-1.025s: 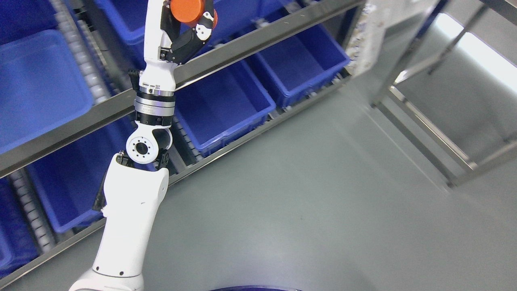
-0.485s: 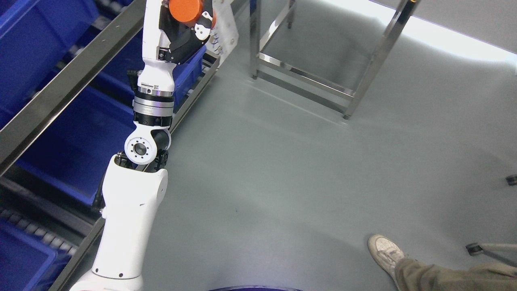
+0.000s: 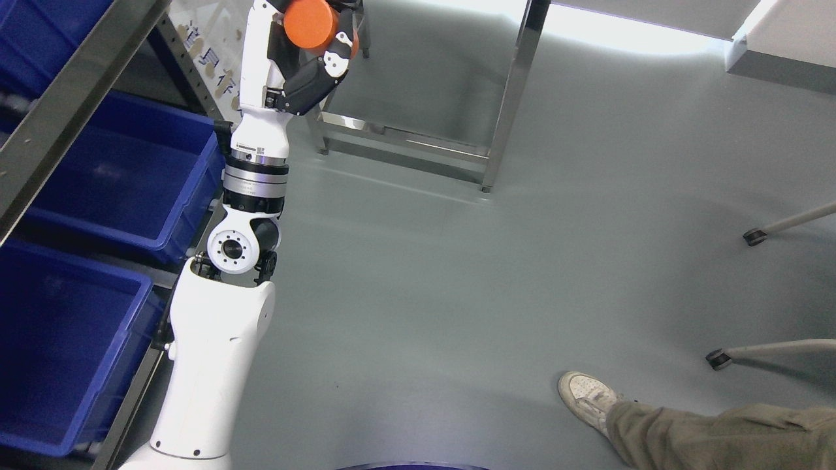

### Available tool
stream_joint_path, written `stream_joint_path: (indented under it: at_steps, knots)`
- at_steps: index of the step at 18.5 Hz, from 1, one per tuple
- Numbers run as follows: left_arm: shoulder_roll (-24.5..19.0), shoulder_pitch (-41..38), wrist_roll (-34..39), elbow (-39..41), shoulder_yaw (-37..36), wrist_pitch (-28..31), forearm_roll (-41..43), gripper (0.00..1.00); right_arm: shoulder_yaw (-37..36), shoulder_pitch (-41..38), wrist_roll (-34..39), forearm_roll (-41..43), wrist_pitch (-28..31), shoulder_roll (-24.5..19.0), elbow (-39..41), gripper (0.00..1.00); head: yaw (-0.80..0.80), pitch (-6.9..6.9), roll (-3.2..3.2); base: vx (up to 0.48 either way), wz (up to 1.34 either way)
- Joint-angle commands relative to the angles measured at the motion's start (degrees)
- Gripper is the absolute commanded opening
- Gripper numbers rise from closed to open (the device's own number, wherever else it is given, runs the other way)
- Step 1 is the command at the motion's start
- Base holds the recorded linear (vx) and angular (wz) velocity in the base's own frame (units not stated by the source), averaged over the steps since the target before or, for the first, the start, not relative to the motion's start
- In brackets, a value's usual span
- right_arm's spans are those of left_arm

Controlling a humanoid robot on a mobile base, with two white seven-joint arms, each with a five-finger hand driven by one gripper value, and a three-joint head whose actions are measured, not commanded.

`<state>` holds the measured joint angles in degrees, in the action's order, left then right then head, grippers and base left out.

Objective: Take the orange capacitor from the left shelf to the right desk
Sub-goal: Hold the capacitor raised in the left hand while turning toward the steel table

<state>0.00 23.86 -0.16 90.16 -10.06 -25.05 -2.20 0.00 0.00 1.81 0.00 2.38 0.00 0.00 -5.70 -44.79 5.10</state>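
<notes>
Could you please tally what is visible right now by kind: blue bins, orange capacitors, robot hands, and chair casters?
Blue bins: 3, one upper left, one on the middle level, one on the lower level.
Orange capacitor: 1, grasped in the left hand.
Robot hands: 1.
Chair casters: 2, upper and lower.
Total: 7.

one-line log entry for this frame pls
phase: carry | left hand: shut on capacitor, raised | shelf: at left, blue bins | ahead: metal table frame | person's shoe: lower right | right hand: not in view
</notes>
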Motion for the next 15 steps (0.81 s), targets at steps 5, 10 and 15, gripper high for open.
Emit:
stream_joint_path:
  at_steps: [5,10,15]
  knots:
    - [-1.0,-1.7,0.2,0.1,-1.9,-0.6,0.0,0.04,-0.6,0.1,0.0,-0.3,0.0,1.0,1.9,1.0,0.0,-0.01,0.0,0.304,-0.25]
    - [-1.0,-1.4,0.2,0.1,-2.2,-0.5,0.0,0.04,-0.6,0.1,0.0,-0.3,0.0,1.0,1.9,1.0,0.0,-0.01,0.0,0.377,-0.07]
    - [-1.0,-1.3,0.2,0.1,-2.4,-0.5,-0.1,0.04,-0.6,0.1,0.0,-0.3,0.0,1.0,1.9,1.0,0.0,-0.01,0.0,0.451,-0.04]
